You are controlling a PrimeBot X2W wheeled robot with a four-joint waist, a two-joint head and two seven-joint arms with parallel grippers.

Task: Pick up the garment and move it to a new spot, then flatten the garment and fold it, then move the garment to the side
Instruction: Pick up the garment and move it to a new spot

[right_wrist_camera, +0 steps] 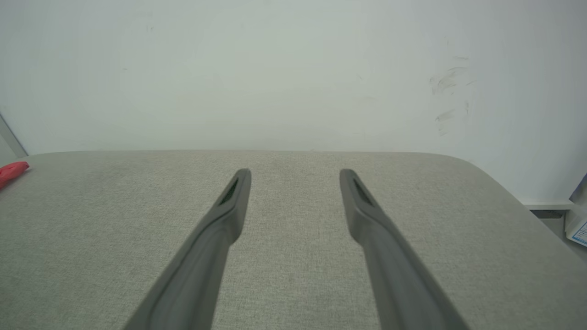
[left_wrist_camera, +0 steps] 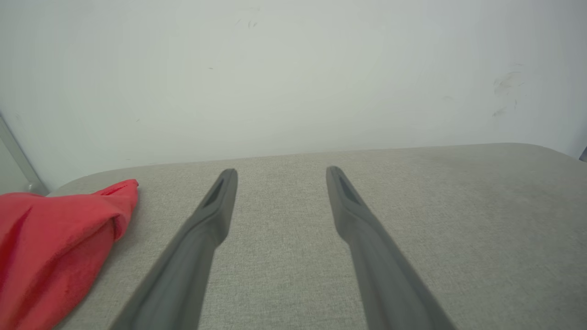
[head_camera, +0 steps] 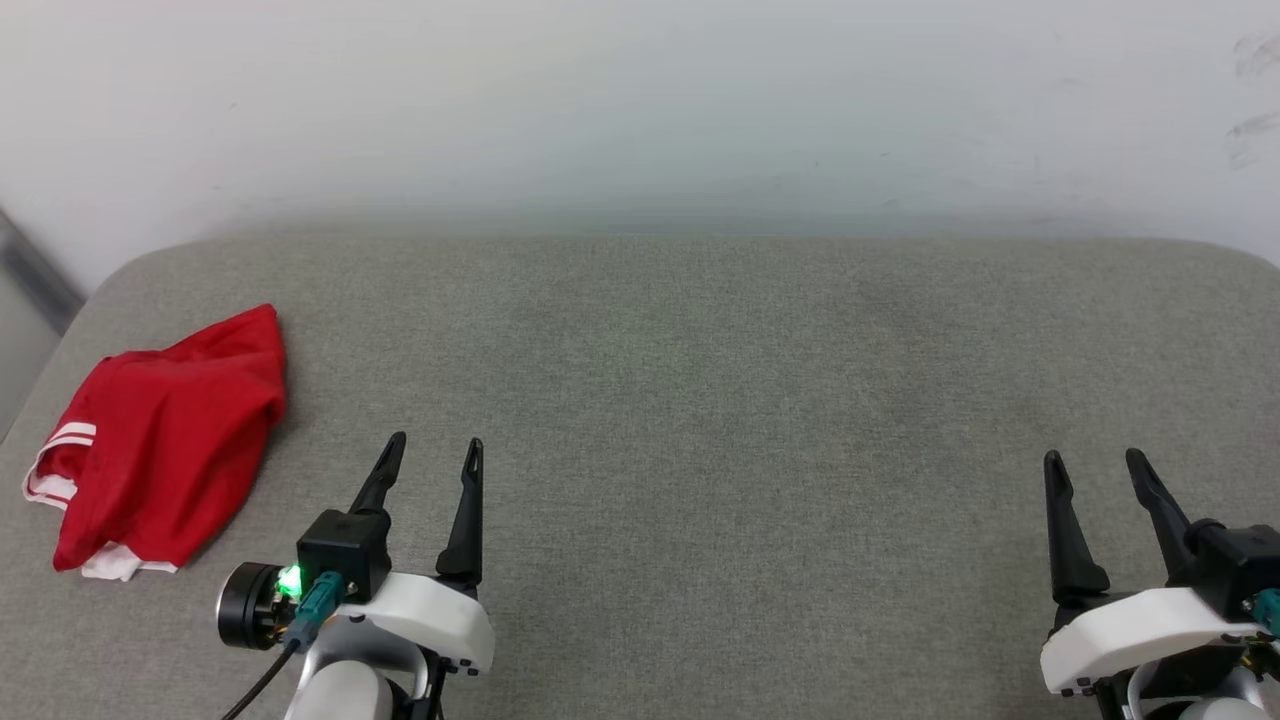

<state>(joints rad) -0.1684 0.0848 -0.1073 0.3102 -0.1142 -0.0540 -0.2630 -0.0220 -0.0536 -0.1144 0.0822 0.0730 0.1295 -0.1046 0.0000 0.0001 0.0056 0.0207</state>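
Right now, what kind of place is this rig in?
Probably a bare indoor test setup: a grey fabric-covered surface against a scuffed white wall, with a bunched red shirt lying on it.

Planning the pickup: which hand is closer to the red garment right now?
The left hand, at lower left, just beside the garment. The right hand sits far across the grey surface. Both are open and empty.

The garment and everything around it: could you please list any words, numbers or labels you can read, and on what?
No text can be read.
On the garment: bunched up, only red cloth and white striped trim showing.
On a white object past the surface's right end: bluish print, too small to read.
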